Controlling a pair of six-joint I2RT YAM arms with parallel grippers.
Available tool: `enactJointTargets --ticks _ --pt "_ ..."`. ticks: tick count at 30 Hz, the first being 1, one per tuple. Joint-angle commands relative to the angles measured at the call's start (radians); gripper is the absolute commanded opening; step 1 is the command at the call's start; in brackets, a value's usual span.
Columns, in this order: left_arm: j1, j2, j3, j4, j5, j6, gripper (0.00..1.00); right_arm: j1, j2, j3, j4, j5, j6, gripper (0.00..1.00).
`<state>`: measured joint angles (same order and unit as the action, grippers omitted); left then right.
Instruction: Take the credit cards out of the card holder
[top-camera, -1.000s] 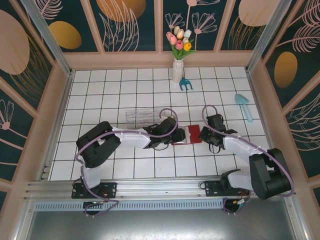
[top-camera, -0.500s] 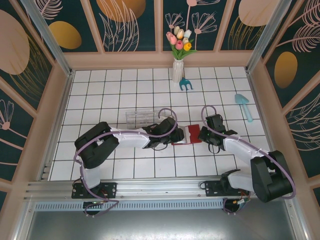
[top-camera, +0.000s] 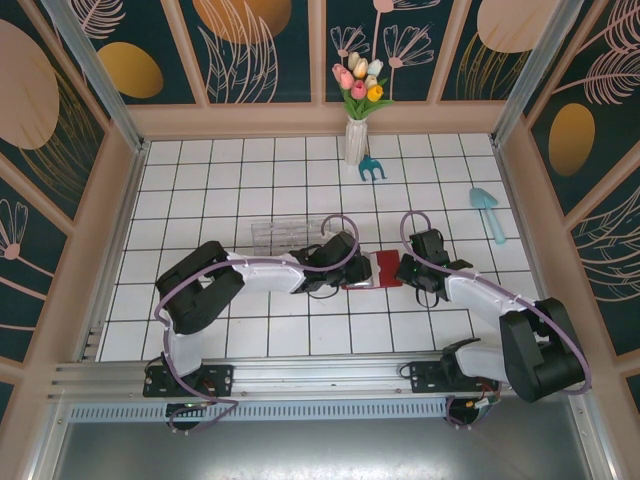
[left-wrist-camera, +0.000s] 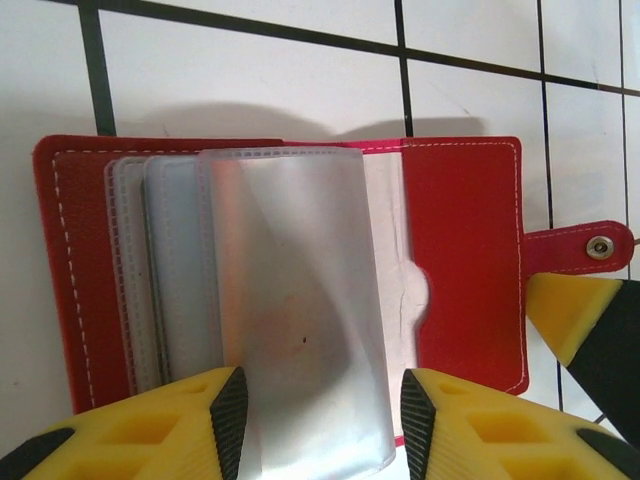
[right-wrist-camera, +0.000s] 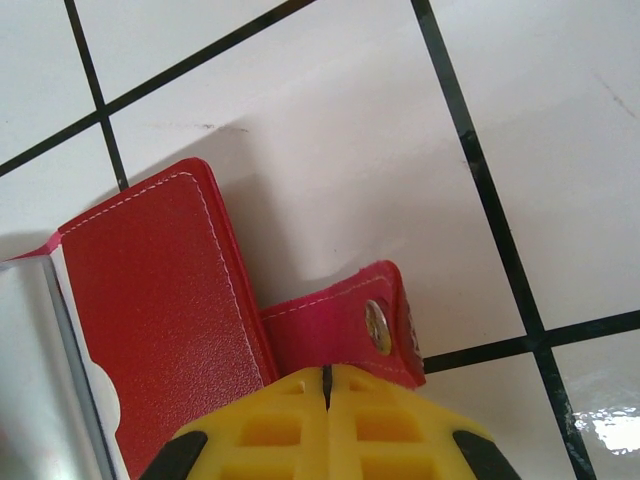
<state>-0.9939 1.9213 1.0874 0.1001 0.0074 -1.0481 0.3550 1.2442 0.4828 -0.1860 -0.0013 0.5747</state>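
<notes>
The red card holder (top-camera: 380, 270) lies open on the white tiles mid-table. Its translucent grey sleeves (left-wrist-camera: 290, 300) fan out over the red inside (left-wrist-camera: 465, 250). The credit cards are hidden; the front sleeve shows just a faint reddish tint. My left gripper (left-wrist-camera: 320, 410) is open, one jaw on each side of the front sleeve's near end, with a small gap at the right pad. My right gripper (right-wrist-camera: 327, 375) is shut, its tips at the holder's snap strap (right-wrist-camera: 340, 320). Seen from above, the left gripper (top-camera: 345, 268) and right gripper (top-camera: 405, 270) flank the holder.
A clear plastic box (top-camera: 280, 235) lies just behind the left arm. A white vase of tulips (top-camera: 356, 140) and a teal hand rake (top-camera: 372, 168) stand at the back. A pale blue trowel (top-camera: 488, 212) lies at the right. Wooden walls border the tiles.
The left arm's elbow has shifted slightly. Both grippers and the card holder stay where they were.
</notes>
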Motion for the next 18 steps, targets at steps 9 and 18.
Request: enactJointTargets --ticks 9,18 --pt "0.007 -0.071 -0.019 -0.102 -0.111 0.014 0.48 0.008 0.018 0.007 0.013 0.003 -0.012 0.00" --pt "0.007 0.017 0.021 -0.085 -0.029 0.011 0.48 0.010 0.011 0.004 0.010 0.004 -0.009 0.00"
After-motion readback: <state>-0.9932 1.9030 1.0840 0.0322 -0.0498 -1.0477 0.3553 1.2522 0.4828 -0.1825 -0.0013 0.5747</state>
